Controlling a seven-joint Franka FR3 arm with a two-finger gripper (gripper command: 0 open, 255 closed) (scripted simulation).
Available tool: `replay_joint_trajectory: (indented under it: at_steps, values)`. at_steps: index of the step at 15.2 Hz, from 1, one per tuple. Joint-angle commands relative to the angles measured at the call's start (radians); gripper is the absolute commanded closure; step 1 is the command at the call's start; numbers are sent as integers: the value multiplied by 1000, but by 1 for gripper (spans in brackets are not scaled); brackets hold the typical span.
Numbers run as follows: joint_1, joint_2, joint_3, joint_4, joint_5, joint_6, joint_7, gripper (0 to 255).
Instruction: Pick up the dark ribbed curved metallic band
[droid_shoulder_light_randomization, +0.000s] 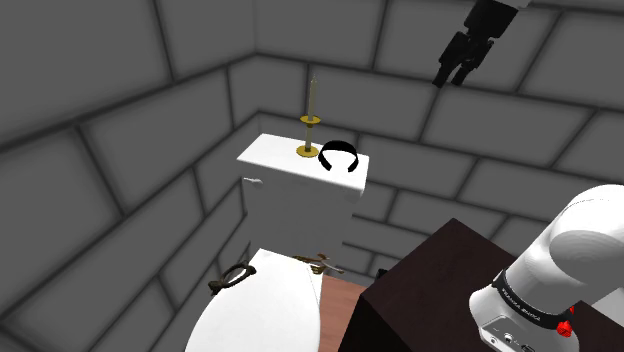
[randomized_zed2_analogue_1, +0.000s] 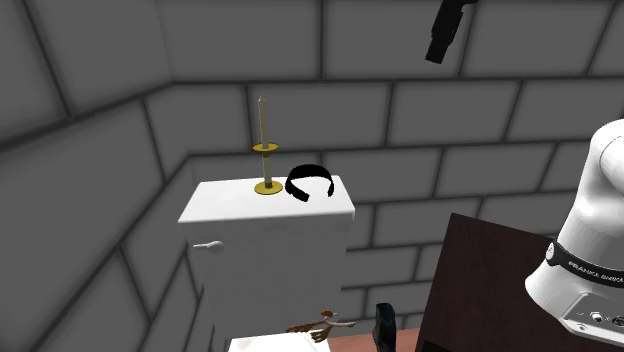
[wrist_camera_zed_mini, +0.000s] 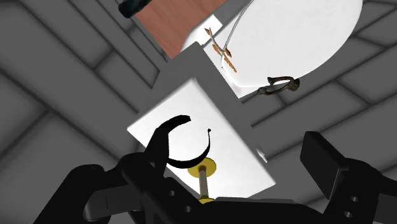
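Note:
The dark curved band (droid_shoulder_light_randomization: 340, 146) stands arched on the white toilet tank's lid (droid_shoulder_light_randomization: 285, 165), at the edge toward the shoulder view's right, beside a brass candlestick (droid_shoulder_light_randomization: 310, 122). In the second exterior view the band (randomized_zed2_analogue_1: 310, 169) sits just right of the candlestick (randomized_zed2_analogue_1: 265, 152). My gripper (droid_shoulder_light_randomization: 450, 78) hangs high in the air, well above the band and off to the shoulder view's right, and it shows near the top edge of the second exterior view (randomized_zed2_analogue_1: 437, 52). In the wrist view the gripper (wrist_camera_zed_mini: 238, 151) is open, its fingers wide apart, with the band (wrist_camera_zed_mini: 202, 153) far below beside one finger.
Below the tank lies the white toilet seat cover (droid_shoulder_light_randomization: 265, 300), with a small bronze figure (droid_shoulder_light_randomization: 322, 263) and a dark ring-shaped object (droid_shoulder_light_randomization: 232, 275) on it. My dark stand (droid_shoulder_light_randomization: 430, 285) is at the lower right. Grey block walls (droid_shoulder_light_randomization: 120, 150) close in behind and beside the tank.

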Motion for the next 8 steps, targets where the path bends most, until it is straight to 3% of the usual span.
replay_joint_trajectory:
  at_steps: [1,8]
  values:
    - [0,0,0,0,0,0,0,0]
    - [13,159,11,-73,11,235,-8,0]
